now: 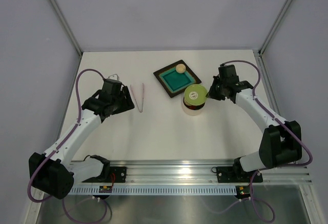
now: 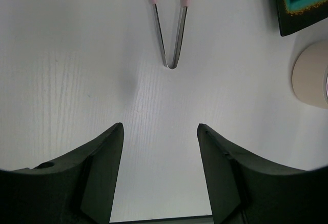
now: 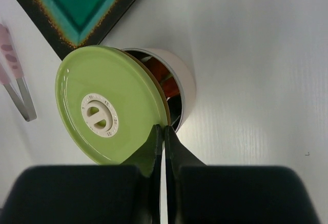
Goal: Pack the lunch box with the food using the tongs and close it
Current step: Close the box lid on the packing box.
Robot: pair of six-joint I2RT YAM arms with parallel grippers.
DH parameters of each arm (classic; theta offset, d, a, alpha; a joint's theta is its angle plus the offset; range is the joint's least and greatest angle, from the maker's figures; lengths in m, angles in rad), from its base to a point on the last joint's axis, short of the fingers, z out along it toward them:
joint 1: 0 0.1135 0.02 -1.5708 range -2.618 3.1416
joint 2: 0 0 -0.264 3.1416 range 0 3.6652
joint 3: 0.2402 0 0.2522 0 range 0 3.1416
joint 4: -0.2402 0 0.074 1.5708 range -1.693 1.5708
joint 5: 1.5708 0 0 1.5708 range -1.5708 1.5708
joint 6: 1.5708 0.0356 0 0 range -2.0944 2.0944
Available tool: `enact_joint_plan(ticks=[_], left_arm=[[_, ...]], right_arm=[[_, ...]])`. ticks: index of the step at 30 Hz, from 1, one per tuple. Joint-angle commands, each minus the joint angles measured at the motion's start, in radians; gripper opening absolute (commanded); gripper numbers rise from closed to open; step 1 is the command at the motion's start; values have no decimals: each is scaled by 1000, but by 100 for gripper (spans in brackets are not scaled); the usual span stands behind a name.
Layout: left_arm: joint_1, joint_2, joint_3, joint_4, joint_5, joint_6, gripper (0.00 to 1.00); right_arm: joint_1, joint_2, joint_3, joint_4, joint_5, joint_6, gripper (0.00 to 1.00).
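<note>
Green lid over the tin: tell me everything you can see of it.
The pale green glossy disc lid looks like smooth plastic. It has a white dial-like hub at its centre with two slots and tiny numerals, and a brownish edge. It lies tilted and off-centre over the short round shiny tin, leaving a crescent of the mouth uncovered where red-orange food pieces show. The right pincer, shut, appears to pinch its near rim. Nothing else touches it.

High rear overview, close downward wrist views, tongs [image 2: 170, 62] shared

Left pincer [image 2: 160, 125] spread, right pincer [image 3: 163, 129] pinched tight.
</note>
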Motion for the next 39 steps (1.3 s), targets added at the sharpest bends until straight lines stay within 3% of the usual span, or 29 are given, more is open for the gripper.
enact_joint_plan(ticks=[1,15,39], left_arm=[[3,-9,-10,47,27,-9,62],[5,10,-7,50,34,-5,62],[5,22,-11,56,38,-3,62]], right_arm=[[-5,36,-1,41,-90,-29,0],[-6,142,-9,76,-81,-29,0],[-34,128,-44,78,-61,-39,0]])
